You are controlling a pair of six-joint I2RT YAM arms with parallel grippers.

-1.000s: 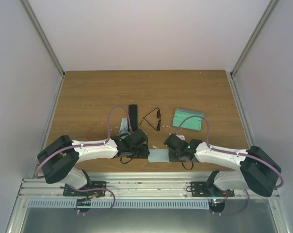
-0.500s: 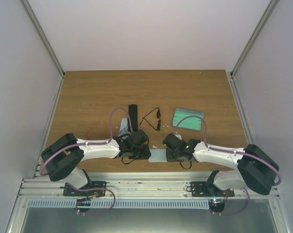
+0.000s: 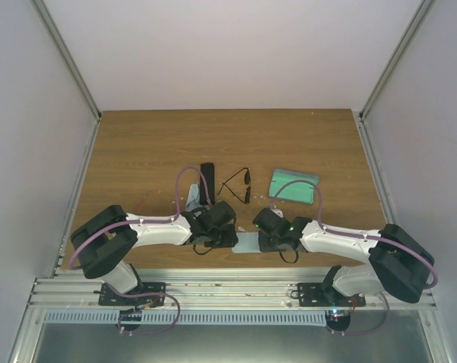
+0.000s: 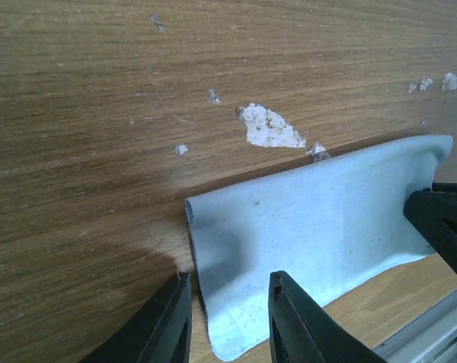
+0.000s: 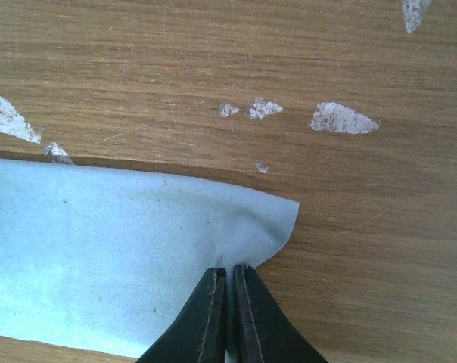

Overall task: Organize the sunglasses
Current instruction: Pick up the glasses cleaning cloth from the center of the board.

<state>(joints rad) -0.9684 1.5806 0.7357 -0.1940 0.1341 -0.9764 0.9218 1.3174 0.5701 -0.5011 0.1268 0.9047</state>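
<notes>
Top external: sunglasses (image 3: 237,186) on wooden table (image 3: 138,151), white walls (image 3: 228,45).

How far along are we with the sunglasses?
Done: nothing visible; the sunglasses lie unfolded on the table beside the black case. In hand: the right gripper pinches one corner of the blue cloth, the left gripper straddles its other end, jaws apart. Left: probably the sunglasses themselves, untouched.

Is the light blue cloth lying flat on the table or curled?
Mostly flat. One end of the cloth lies flat between the open fingers of the left end effector; the right end effector pinches the opposite corner.
</notes>
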